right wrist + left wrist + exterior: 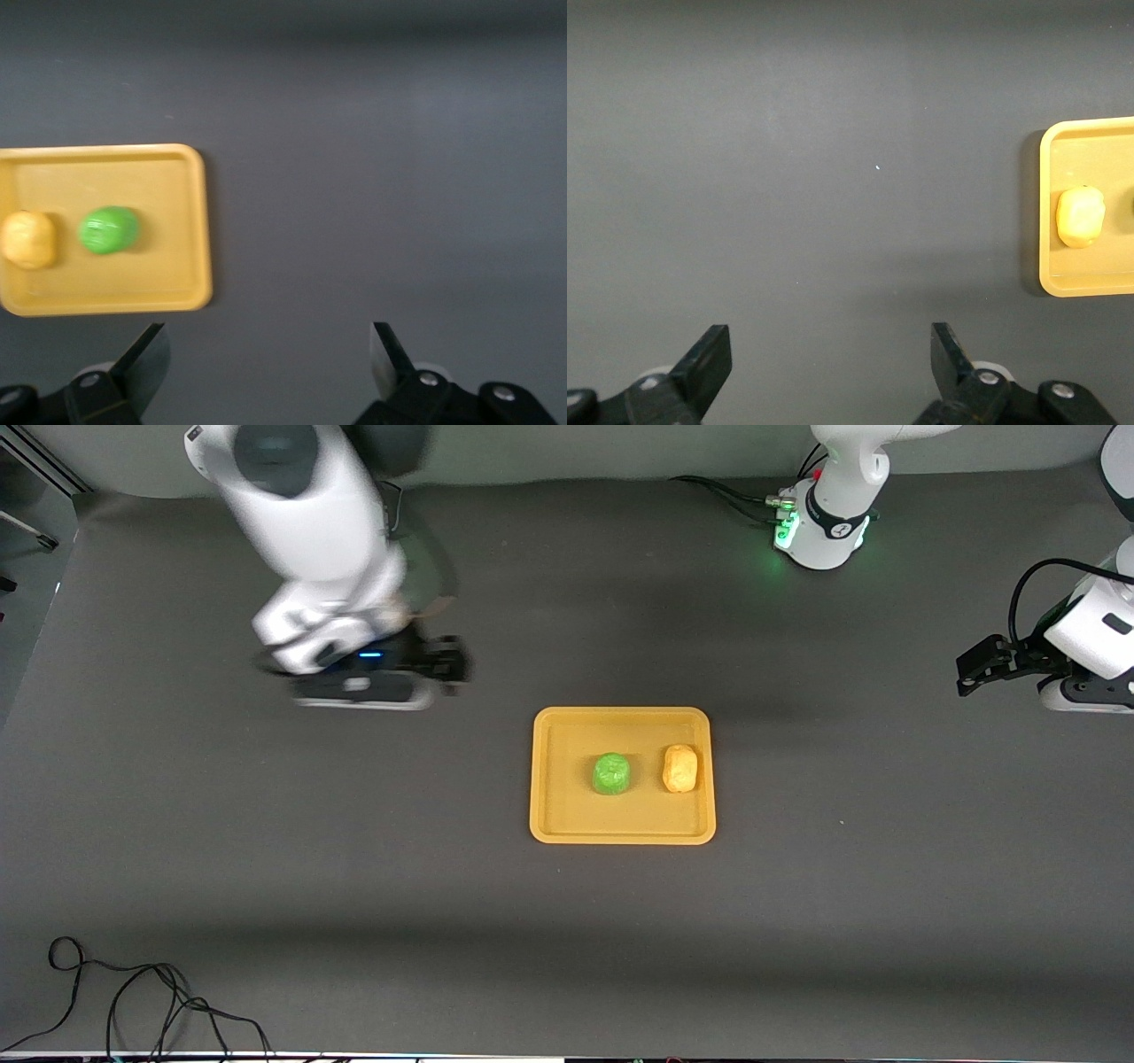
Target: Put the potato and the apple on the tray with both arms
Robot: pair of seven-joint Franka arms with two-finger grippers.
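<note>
The yellow-orange tray [558, 815] lies mid-table. The green apple [611, 773] sits on it near its middle. The yellow-tan potato [680, 768] sits on it beside the apple, toward the left arm's end. My right gripper [447, 664] is open and empty above bare table, off the tray toward the right arm's end. My left gripper [979, 669] is open and empty above bare table at the left arm's end. The right wrist view shows the tray [177, 292], apple [108, 229] and potato [27, 239]. The left wrist view shows the tray's end [1050, 266] and the potato [1081, 216].
A black cable [133, 1001] lies looped on the table at the edge nearest the camera, at the right arm's end. The left arm's green-lit base [819, 522] stands at the table's farthest edge. The table top is dark grey.
</note>
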